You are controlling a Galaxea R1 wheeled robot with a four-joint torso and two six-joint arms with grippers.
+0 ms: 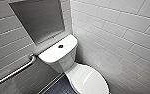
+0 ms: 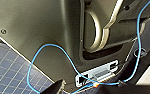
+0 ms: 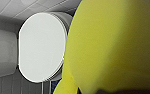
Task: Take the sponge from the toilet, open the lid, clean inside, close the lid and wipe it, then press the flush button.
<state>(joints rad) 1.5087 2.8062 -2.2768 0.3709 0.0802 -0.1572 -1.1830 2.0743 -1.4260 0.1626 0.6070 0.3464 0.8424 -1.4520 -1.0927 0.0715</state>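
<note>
- Brushed steel grab bar (image 1: 13, 73) on the left wall.
- White glossy ceramic toilet (image 1: 58, 53): smooth white oval plastic lid (image 1: 87, 81) down, not yet opened.
- Small bright yellow sponge (image 3: 111, 47) close before the right wrist camera, facing the lid, presumably carried for cleaning; right hand's grip: closed on the sponge.

Well ahead of the right tool (image 3: 116, 91) stand walls of pale rectangular tiles (image 1: 121, 37), laid in offset rows and meeting in a corner. The wall on the tool's left carries a flat grey panel (image 1: 39, 18) with square-cut edges. Lower on that same wall a metal grab bar (image 1: 13, 72) runs at a slant, its upper end bending into the tiles. The floor (image 1: 59, 87) below is dark, with a fine grid of small tiles.
</note>
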